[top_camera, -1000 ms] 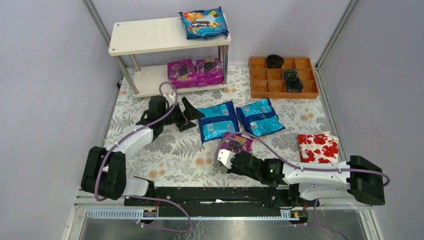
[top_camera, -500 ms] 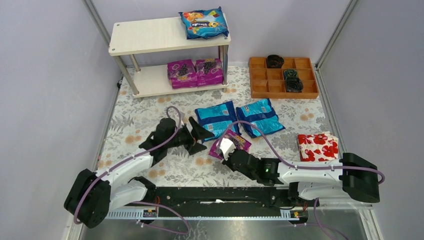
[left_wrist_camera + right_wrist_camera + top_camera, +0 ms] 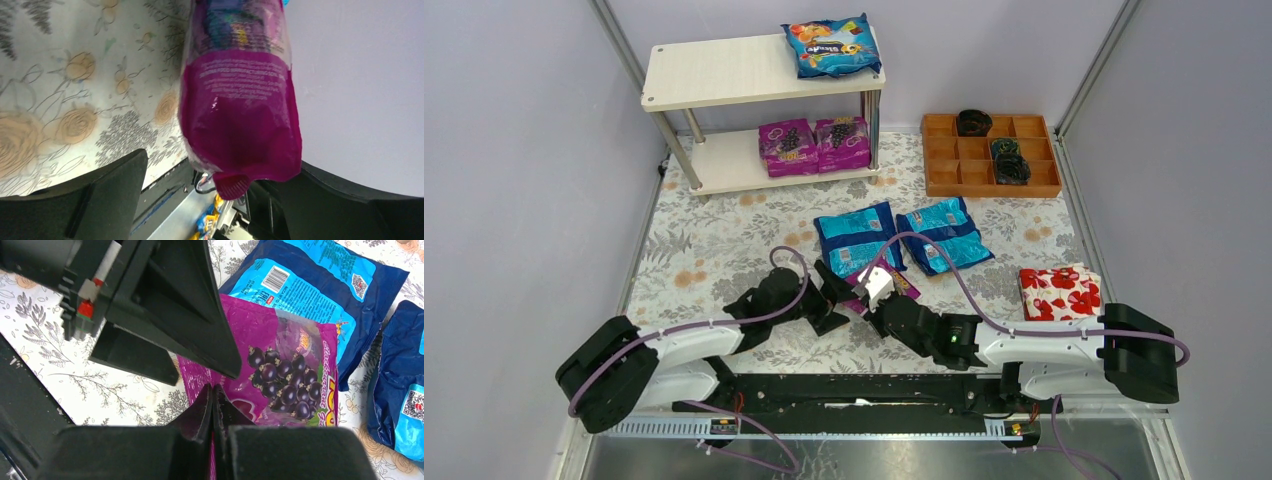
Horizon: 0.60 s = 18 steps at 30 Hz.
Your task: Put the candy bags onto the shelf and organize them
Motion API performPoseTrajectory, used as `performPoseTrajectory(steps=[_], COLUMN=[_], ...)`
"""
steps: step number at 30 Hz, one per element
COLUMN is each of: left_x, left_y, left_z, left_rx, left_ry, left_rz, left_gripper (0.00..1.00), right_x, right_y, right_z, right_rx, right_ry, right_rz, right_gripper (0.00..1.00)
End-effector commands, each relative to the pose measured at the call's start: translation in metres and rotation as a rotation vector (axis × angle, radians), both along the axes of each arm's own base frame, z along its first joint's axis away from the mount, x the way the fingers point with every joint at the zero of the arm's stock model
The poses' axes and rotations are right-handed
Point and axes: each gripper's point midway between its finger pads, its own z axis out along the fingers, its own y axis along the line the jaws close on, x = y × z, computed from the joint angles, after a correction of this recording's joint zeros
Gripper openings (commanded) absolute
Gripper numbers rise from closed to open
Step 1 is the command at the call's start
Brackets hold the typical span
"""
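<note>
My right gripper is shut on the bottom edge of a purple grape candy bag and holds it up off the table; the pinch shows in the right wrist view, with the bag beyond it. My left gripper is open, its jaws either side of that bag's free end, not closed on it. Two blue bags lie on the table. The shelf holds one blue bag on top and two purple bags on the lower board.
An orange compartment tray with dark items stands at the back right. A white packet with red flowers lies at the right. Lilac walls close in the floral table on both sides.
My left arm has swung from near the shelf back towards me, bringing its open jaws around the purple bag. My right gripper has carried the bag slightly left.
</note>
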Motion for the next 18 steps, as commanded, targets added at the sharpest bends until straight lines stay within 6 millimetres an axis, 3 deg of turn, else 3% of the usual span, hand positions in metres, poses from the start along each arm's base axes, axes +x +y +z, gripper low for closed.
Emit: performPoseTrajectory(steps=[1, 8, 18], left_x=[0.029, 0.029, 0.031], left_y=[-0.011, -0.036, -0.053], left_z=[0.027, 0.027, 0.021], left_rx=[-0.048, -0.099, -0.105], left_ry=[-0.173, -0.203, -0.202], left_rz=[0.112, 0.072, 0.059], left_gripper=[0.99, 0.99, 0.92], right_x=[0.008, 0.008, 0.004], right_y=[0.024, 0.024, 0.027], right_z=[0.052, 0.053, 0.052], right_rx=[0.208, 0.222, 0.243], right_ry=[-0.042, -0.039, -0.023], right_rz=[-0.022, -0.021, -0.006], right_gripper=[0.0, 0.0, 0.0])
